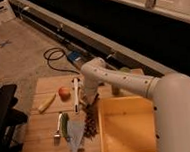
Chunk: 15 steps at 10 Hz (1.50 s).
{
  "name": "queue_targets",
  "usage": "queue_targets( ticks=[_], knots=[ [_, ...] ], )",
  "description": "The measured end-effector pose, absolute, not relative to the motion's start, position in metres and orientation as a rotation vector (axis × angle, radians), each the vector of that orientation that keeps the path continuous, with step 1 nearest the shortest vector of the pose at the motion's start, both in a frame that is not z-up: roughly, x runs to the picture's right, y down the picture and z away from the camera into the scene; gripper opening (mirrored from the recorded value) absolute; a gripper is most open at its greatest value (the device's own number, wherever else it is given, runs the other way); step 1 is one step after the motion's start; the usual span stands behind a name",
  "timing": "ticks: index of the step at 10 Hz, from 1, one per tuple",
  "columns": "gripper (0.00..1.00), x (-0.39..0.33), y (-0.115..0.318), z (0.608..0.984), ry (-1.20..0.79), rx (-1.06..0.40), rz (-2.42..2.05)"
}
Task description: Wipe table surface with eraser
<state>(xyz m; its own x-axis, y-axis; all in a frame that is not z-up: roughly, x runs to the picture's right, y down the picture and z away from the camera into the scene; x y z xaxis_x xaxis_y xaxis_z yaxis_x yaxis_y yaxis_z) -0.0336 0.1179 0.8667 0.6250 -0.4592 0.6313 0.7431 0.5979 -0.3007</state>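
- The robot's gripper (92,98) hangs low at the centre of the frame, just above the light-brown wooden plank table surface (41,138)
- The small pale tan rectangular eraser cannot be made out anywhere
- The long thin white-handled tool (76,94) lies just left of the gripper, running top to bottom
- The round orange fruit (64,92) sits left of that tool, and a yellow banana (47,102) lies further left
- The big yellow plastic tub (127,128) fills the lower right, beside the white arm (139,86)
- A grey cloth (76,135) lies lower centre
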Motion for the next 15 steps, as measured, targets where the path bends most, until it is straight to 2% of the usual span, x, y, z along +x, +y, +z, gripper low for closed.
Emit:
queue_targets(
  ticks=[2,5,8,11,15],
  knots=[
    [0.00,-0.013,0.109,0.872,-0.493,-0.592,-0.723],
    [0.00,-0.003,0.077,0.900,-0.464,-0.558,-0.724],
    [0.00,-0.029,0.062,0.911,-0.497,-0.505,-0.757],
    [0.00,-0.075,0.073,0.900,-0.565,-0.474,-0.797],
    [0.00,-0.075,0.113,0.865,-0.582,-0.522,-0.761]
  ],
)
